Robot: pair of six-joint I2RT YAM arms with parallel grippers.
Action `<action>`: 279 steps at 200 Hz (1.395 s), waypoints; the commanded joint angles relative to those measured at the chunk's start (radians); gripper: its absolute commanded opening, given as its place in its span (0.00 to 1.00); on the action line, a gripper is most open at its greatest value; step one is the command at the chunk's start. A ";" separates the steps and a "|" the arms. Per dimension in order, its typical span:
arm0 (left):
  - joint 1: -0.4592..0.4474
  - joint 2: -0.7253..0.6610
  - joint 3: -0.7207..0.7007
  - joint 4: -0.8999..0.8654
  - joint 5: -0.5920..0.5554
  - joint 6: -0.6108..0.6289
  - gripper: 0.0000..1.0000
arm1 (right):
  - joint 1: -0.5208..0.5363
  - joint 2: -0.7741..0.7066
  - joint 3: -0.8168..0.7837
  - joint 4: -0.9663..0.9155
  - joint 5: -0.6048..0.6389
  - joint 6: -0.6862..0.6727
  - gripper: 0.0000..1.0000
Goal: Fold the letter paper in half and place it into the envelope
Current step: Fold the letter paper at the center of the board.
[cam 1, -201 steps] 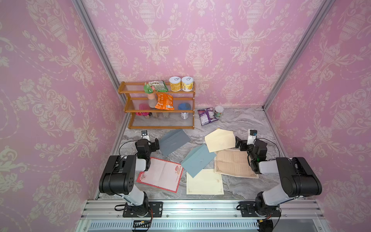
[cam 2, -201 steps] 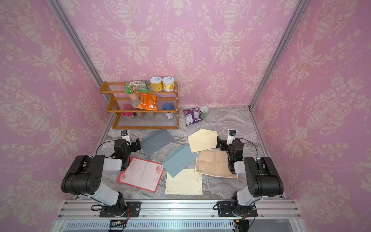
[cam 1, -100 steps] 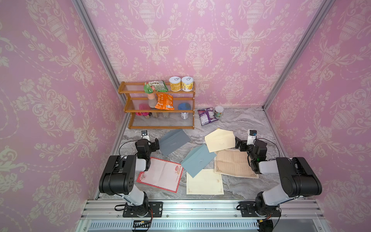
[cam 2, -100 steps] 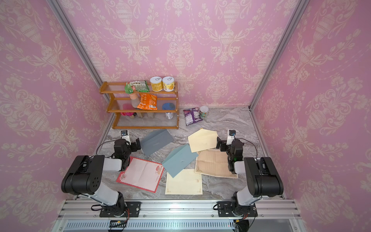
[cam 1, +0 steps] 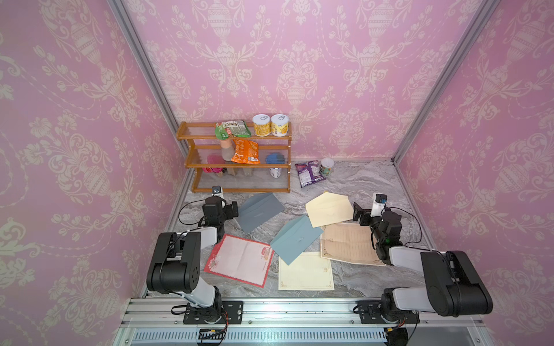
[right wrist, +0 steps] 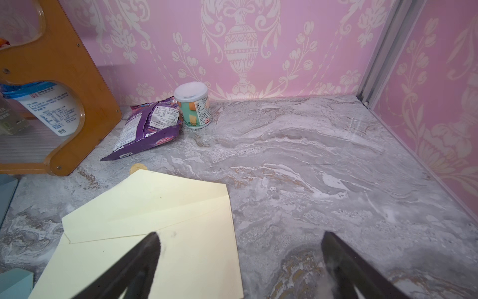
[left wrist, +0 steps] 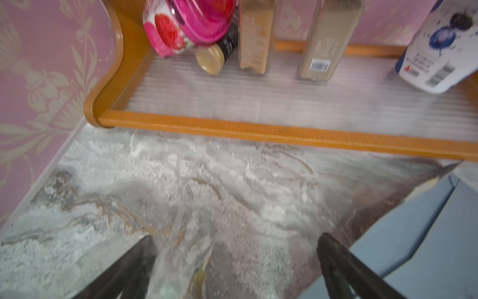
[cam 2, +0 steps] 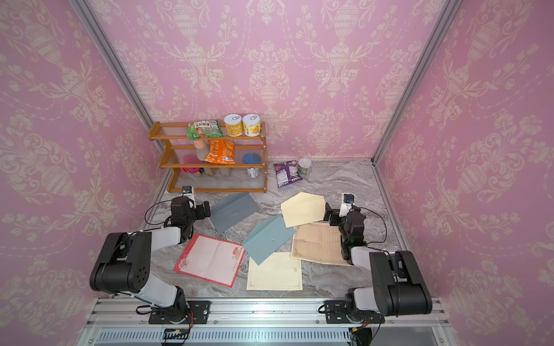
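Three letter papers lie flat on the marble table: a red-bordered one [cam 1: 239,259], a cream one [cam 1: 305,271] and a tan one [cam 1: 347,242]. There are also three envelopes: grey-blue [cam 1: 260,211], teal [cam 1: 295,239] and cream [cam 1: 329,208]; the cream one partly overlaps the tan paper. My left gripper [cam 1: 232,209] hovers low beside the grey-blue envelope [left wrist: 426,246], open and empty [left wrist: 235,240]. At the cream envelope's right edge [right wrist: 155,233] my right gripper [cam 1: 358,212] is open [right wrist: 240,236], one finger above the envelope and the other above bare marble.
A wooden shelf rack [cam 1: 239,161] with cans, snack bags and bottles stands at the back left, close ahead of the left gripper [left wrist: 258,129]. A purple snack bag [cam 1: 308,173] and a small cup [cam 1: 327,166] lie at the back. Pink walls close three sides.
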 commanded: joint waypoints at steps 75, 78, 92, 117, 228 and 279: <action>-0.348 -0.186 0.307 -0.762 -0.142 -0.149 0.99 | 0.052 -0.369 0.219 -0.928 0.265 0.297 1.00; -0.362 -0.190 0.311 -0.774 -0.145 -0.161 0.99 | 0.052 -0.367 0.233 -0.958 0.258 0.295 1.00; -0.441 -0.202 0.327 -0.815 -0.167 -0.216 0.99 | 0.063 -0.347 0.296 -1.079 0.242 0.301 1.00; -0.589 -0.174 0.389 -0.890 -0.204 -0.309 0.99 | 0.069 -0.297 0.400 -1.261 0.258 0.356 1.00; -0.971 0.320 0.888 -0.971 -0.120 -0.403 0.97 | 0.069 0.040 0.705 -1.721 0.265 0.462 1.00; -1.016 0.533 1.077 -0.938 -0.002 -0.404 0.64 | -0.002 0.123 0.689 -1.781 0.196 0.505 1.00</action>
